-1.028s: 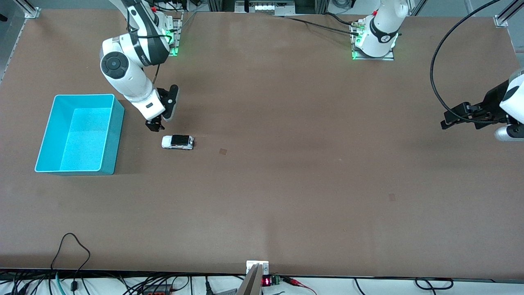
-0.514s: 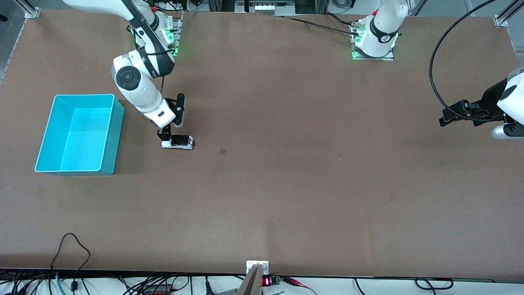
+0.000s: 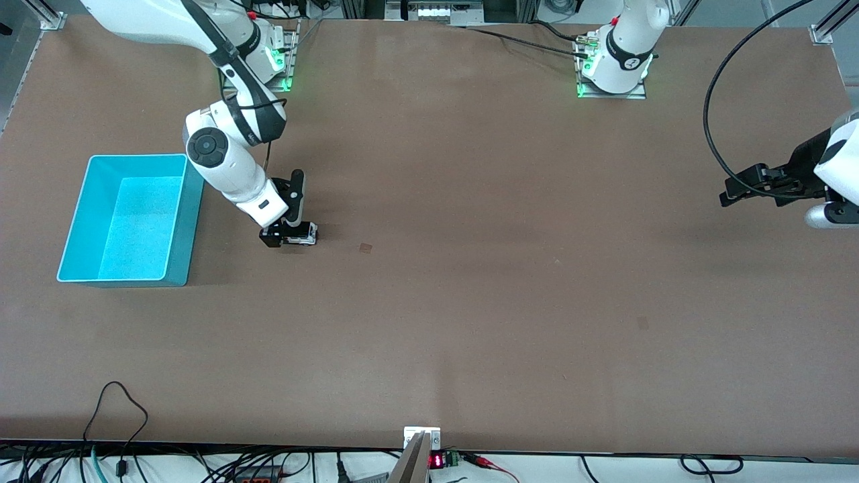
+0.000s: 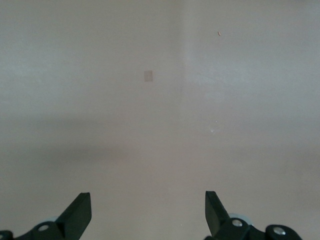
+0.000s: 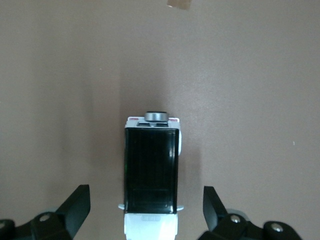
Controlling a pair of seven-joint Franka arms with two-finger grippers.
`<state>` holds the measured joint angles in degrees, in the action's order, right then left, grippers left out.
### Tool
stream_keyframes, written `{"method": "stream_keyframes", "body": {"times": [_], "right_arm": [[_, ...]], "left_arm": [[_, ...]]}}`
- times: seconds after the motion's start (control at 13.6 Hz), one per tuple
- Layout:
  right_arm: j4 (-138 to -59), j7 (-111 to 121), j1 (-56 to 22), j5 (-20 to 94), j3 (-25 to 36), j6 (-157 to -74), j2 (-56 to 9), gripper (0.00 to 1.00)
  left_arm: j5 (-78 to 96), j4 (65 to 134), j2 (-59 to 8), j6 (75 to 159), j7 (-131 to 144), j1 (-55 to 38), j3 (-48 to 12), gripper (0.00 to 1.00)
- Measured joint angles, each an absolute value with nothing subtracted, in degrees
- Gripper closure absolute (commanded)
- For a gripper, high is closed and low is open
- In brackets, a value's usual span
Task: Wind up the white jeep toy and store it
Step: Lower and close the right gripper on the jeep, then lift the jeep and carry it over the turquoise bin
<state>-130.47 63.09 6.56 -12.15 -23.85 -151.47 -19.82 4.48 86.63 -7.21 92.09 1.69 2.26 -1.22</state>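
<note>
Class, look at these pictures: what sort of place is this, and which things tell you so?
Probably a robotics lab: two robot arms bolted to a brown table, cables along its edge, a turquoise bin, and a toy car for practice.

Room around my right claw

My open fingers (image 5: 80,210) straddle the white jeep toy (image 5: 151,172), gaps either side; turquoise bin (image 3: 194,201) stands near.

High front camera facing both arms, wrist cameras looking down close over table (image 3: 470,302)

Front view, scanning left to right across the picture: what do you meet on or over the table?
turquoise bin → right gripper, open, down around the white jeep toy → left gripper, open, waiting over bare table at the left arm's end.
</note>
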Motion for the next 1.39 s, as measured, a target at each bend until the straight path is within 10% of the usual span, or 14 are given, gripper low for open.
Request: {"method": "stream_keyframes", "body": {"times": [0.44,1.03,1.39], "right_arm": [[-129.4,63.1,6.6,-14.5,-23.7,-151.5,-22.4,0.08],[-129.1,60.3,6.6,-15.1,-23.2,-151.9,-23.0,0.97],[-127.5,54.6,6.7,-15.1,-21.7,-151.5,-22.4,1.00]], "left_arm": [[4.5,86.7,-7.2,92.1,1.7,2.3,-1.2,0.00],[4.5,86.7,-7.2,92.1,1.7,2.3,-1.2,0.00],[4.5,86.7,-7.2,92.1,1.7,2.3,-1.2,0.00]]}}
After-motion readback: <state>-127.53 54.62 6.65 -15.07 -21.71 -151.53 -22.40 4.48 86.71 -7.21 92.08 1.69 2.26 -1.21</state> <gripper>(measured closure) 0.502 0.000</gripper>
